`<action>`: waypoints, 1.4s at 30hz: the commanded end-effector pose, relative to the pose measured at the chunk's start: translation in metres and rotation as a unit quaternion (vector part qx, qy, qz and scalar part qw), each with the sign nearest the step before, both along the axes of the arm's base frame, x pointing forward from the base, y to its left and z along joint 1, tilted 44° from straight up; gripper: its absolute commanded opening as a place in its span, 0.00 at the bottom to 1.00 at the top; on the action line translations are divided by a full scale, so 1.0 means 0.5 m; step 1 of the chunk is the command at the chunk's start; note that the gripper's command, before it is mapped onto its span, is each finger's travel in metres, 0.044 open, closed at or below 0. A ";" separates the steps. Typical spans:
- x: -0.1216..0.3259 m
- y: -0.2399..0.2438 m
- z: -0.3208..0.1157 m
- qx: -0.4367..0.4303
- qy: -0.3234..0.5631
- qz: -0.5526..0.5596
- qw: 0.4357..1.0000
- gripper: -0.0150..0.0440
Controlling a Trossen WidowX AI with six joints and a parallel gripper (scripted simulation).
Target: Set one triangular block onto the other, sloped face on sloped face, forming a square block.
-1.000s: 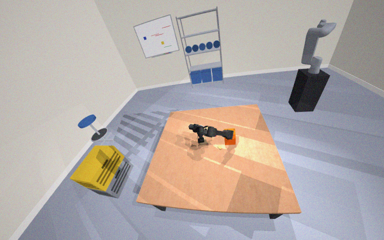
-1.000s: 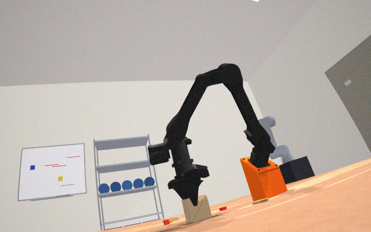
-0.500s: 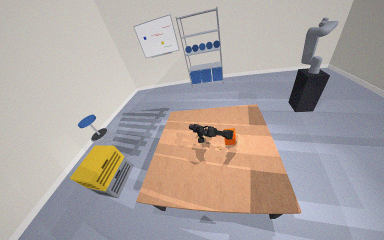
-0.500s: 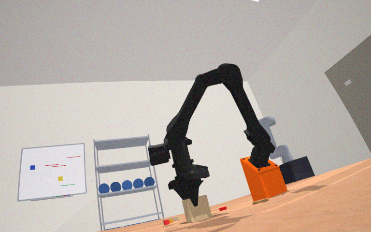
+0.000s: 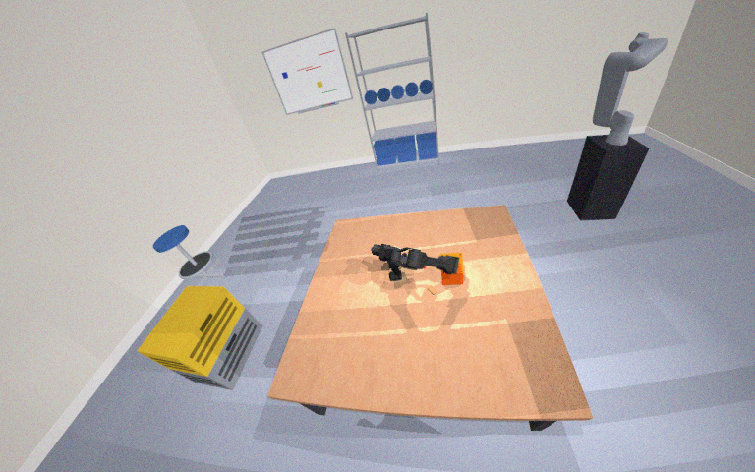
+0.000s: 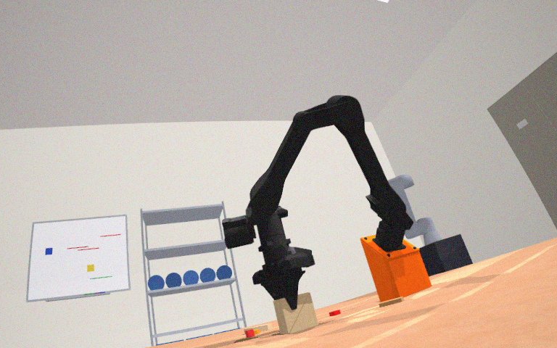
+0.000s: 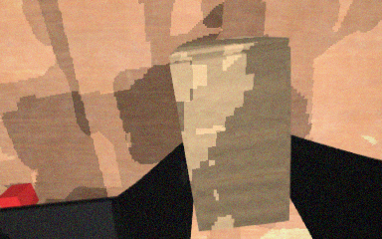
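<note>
Two tan triangular blocks sit together as one square block on the table [image 6: 489, 293]. A slanted seam shows between them in the exterior view. The upper block [image 6: 282, 315] [image 7: 243, 139] is the upper left half. The lower block [image 6: 310, 321] is the lower right half and stands on the table. My gripper [image 6: 291, 301] [image 5: 394, 274] [image 7: 229, 145] points straight down and is shut on the upper block, one black finger on each side of it. In the wrist view the lower block is hidden under the upper one. In the top view the gripper covers both blocks.
The arm's orange base [image 6: 396, 269] [image 5: 452, 269] stands right of the blocks. A small red cube [image 6: 249, 333] [image 7: 18, 195] lies left of them. A flat red piece [image 6: 334, 312] and a thin tan slab [image 6: 391, 302] lie nearer the base.
</note>
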State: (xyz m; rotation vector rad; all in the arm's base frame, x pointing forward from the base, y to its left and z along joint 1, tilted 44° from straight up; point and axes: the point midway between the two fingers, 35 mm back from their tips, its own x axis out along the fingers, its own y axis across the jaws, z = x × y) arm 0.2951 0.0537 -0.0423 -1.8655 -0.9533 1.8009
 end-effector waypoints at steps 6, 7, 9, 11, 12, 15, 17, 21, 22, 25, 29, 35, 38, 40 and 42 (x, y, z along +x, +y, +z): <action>-0.001 0.002 -0.001 0.003 0.001 -0.002 1.000 0.25; -0.001 0.003 -0.001 0.003 0.001 -0.002 1.000 0.25; -0.001 0.003 -0.002 0.003 0.001 -0.002 1.000 0.25; -0.001 0.002 -0.002 0.000 0.000 0.000 1.000 0.25; -0.001 0.002 -0.002 0.000 0.000 0.000 1.000 0.25; -0.001 0.002 -0.002 0.001 0.000 0.000 1.000 0.25; -0.001 0.002 -0.002 0.002 0.000 -0.001 1.000 0.25; -0.001 0.002 -0.002 0.000 0.000 0.000 1.000 0.34; -0.001 0.002 -0.002 0.000 0.000 0.000 1.000 0.39; -0.001 0.002 -0.002 0.000 0.000 0.000 1.000 0.52; -0.001 0.002 -0.002 0.000 0.000 0.000 1.000 0.70; -0.001 0.002 -0.002 0.000 0.000 0.000 1.000 0.97; -0.001 0.002 -0.002 0.000 0.000 0.000 1.000 1.00; -0.001 0.002 -0.002 0.000 0.000 0.000 1.000 1.00; -0.001 0.002 -0.002 0.000 0.000 0.000 1.000 1.00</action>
